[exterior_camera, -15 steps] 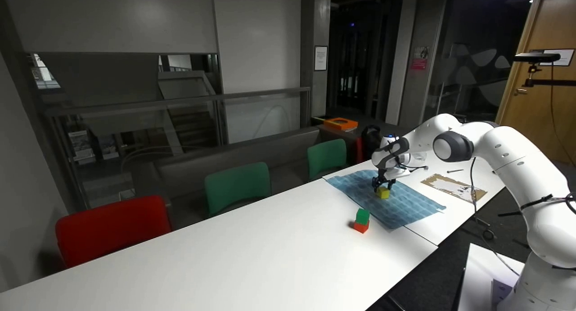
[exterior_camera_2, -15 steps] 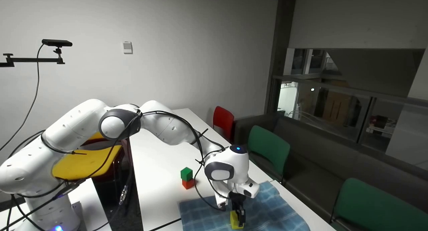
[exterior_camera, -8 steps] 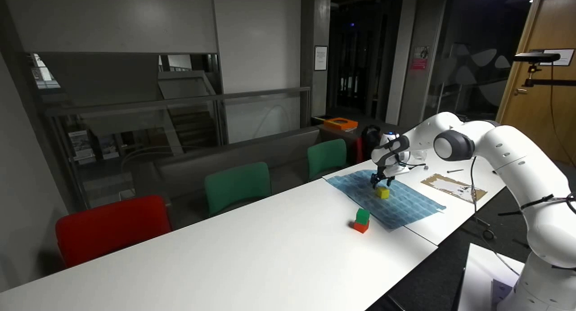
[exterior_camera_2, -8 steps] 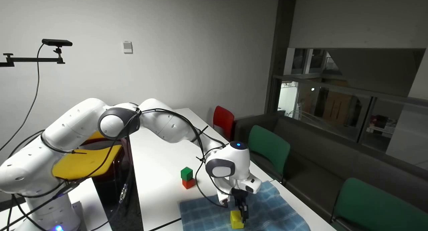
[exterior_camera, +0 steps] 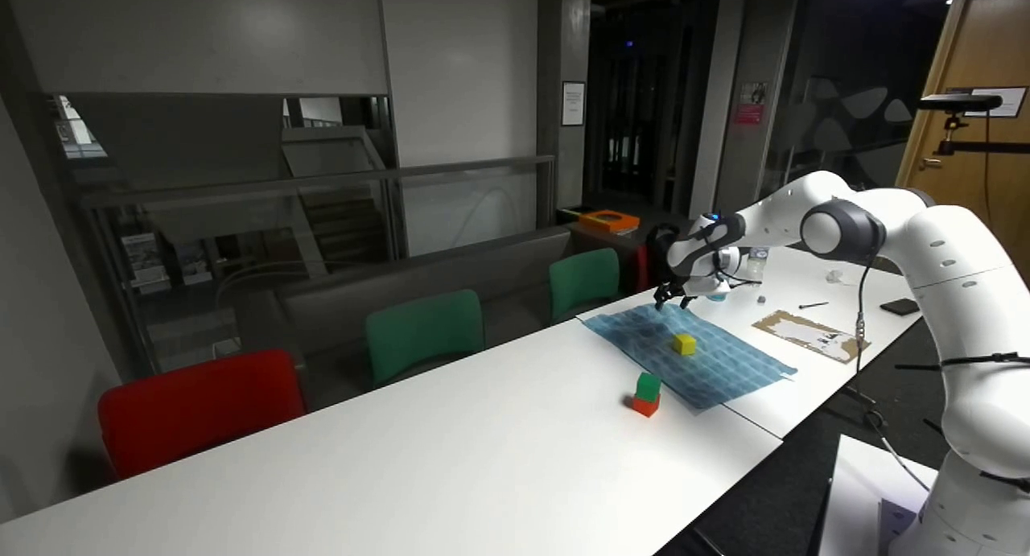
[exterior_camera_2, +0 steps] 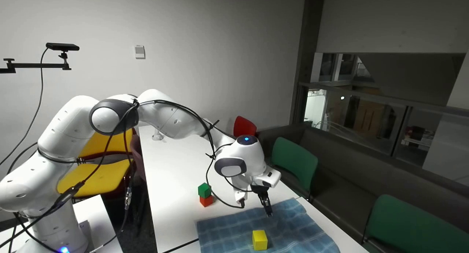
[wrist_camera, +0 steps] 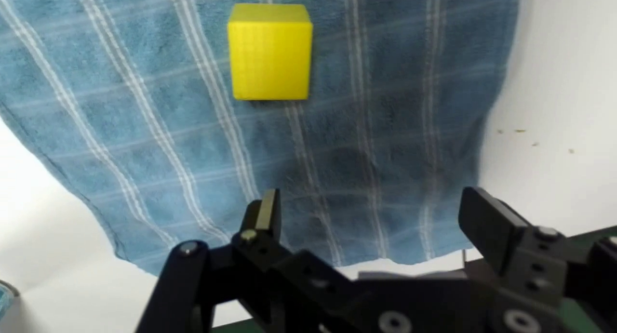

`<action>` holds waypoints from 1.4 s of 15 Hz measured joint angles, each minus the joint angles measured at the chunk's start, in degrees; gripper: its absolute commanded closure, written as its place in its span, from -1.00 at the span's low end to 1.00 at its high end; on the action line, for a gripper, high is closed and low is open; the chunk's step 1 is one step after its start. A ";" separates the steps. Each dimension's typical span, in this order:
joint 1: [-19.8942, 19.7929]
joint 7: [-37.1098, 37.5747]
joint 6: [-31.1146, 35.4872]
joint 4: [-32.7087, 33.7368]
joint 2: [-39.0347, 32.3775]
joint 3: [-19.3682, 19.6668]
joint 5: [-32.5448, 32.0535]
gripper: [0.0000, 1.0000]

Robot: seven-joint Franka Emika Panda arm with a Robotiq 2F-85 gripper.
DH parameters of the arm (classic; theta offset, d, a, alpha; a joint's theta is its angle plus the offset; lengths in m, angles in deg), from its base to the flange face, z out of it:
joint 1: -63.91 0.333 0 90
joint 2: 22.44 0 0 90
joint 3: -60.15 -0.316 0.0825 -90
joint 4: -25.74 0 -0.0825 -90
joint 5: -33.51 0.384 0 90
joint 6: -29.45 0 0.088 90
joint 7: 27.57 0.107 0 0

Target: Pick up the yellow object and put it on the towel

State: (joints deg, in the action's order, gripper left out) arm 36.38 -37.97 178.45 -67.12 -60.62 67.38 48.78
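The yellow block (exterior_camera: 684, 344) rests on the light blue towel (exterior_camera: 724, 379), near its middle. It also shows on the towel (exterior_camera_2: 227, 233) in an exterior view as a small cube (exterior_camera_2: 259, 240). In the wrist view the block (wrist_camera: 270, 58) stands on the checked towel (wrist_camera: 159, 130), ahead of the fingers and apart from them. My gripper (exterior_camera: 673, 303) is open and empty, raised above the towel's far edge. It shows edge-on in an exterior view (exterior_camera_2: 268, 209). In the wrist view its fingers are wide apart (wrist_camera: 369, 203), with only towel seen between them.
A green block (exterior_camera: 648, 386) sits on a red block (exterior_camera: 646, 406) beside the towel, on the white table (exterior_camera: 451, 459). A board with ragged brown edges (exterior_camera: 811, 336), a bottle (exterior_camera: 756, 266) and a dark flat item (exterior_camera: 900, 306) lie beyond. Chairs (exterior_camera_2: 295, 165) line the table's edge.
The gripper was around the yellow block one second ago. It has risen off it and moved back towards the towel's far edge. The block has stayed on the towel.
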 measured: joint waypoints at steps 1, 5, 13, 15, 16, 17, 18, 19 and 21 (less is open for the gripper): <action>-0.45 -1.88 0.55 -2.36 1.85 -1.83 1.41 -1.00; -1.09 -8.94 0.80 -11.51 7.42 -7.45 6.19 -1.00; -0.67 -21.60 4.25 -29.96 15.75 -8.43 6.36 -1.00; -0.65 -23.61 4.62 -32.54 17.30 -8.44 6.42 -1.00; -0.64 -24.62 4.72 -33.58 18.10 -8.48 6.51 -1.00; -0.63 -25.59 4.86 -34.47 18.82 -8.54 6.61 -1.00; -0.59 -26.47 4.92 -35.30 19.64 -8.60 6.80 -1.00; -0.48 -27.25 5.03 -35.99 20.41 -8.64 6.97 -1.00; -0.02 -28.26 5.22 -37.23 22.13 -8.66 7.24 -1.00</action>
State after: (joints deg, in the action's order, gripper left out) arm 36.36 -66.24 183.66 -104.35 -38.50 58.72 56.02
